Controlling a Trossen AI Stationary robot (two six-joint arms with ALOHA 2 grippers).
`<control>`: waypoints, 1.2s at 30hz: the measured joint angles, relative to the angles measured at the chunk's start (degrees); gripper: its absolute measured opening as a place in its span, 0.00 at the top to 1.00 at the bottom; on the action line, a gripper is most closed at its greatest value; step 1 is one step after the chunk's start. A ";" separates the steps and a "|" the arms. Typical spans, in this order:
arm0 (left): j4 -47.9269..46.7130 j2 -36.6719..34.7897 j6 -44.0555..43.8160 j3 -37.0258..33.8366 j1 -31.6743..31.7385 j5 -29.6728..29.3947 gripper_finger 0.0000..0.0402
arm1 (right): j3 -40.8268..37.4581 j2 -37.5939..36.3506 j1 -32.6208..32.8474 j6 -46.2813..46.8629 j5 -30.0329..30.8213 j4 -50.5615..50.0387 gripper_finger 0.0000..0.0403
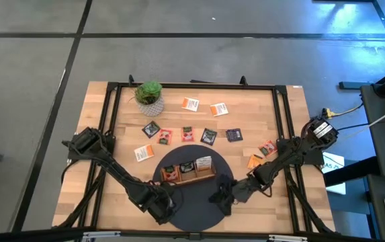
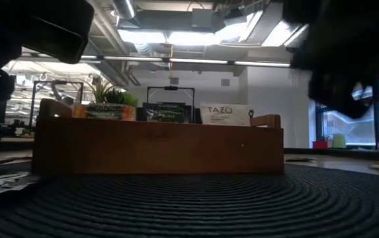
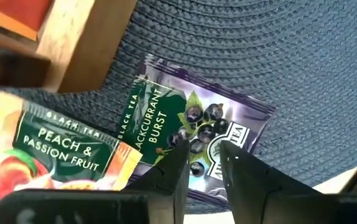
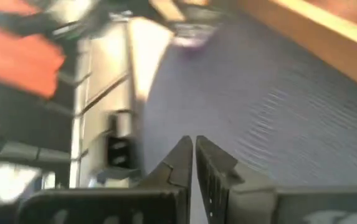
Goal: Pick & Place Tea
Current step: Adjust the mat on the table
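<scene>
Twelve loose tea packets (image 1: 190, 103), one tray (image 1: 191, 176), one plant (image 1: 149, 94).

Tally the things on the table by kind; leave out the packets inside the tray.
Tea packets on bare wood: 10
Tea packets on the mat: 2
Wooden tray: 1
Round mat: 1
Potted plant: 1
Total: 15
</scene>
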 joint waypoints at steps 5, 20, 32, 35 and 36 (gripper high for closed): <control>-0.70 0.00 2.94 0.00 1.44 -0.07 0.79 | 1.59 0.11 0.37 -14.27 0.19 -1.56 0.94; -0.86 -0.02 9.31 0.00 3.50 1.25 0.79 | 26.90 10.19 -1.30 -37.23 7.98 -31.23 0.94; -0.86 -0.02 12.08 0.00 3.51 1.33 0.79 | 27.08 18.96 -4.60 -31.47 -0.55 -23.39 0.94; -0.85 -0.02 13.24 0.00 3.50 1.30 0.79 | 27.08 20.07 -5.86 -32.72 -2.62 -22.27 0.94; -0.86 -0.02 13.57 0.00 3.50 1.31 0.79 | 27.08 20.37 -6.18 -33.68 -3.30 -21.94 0.94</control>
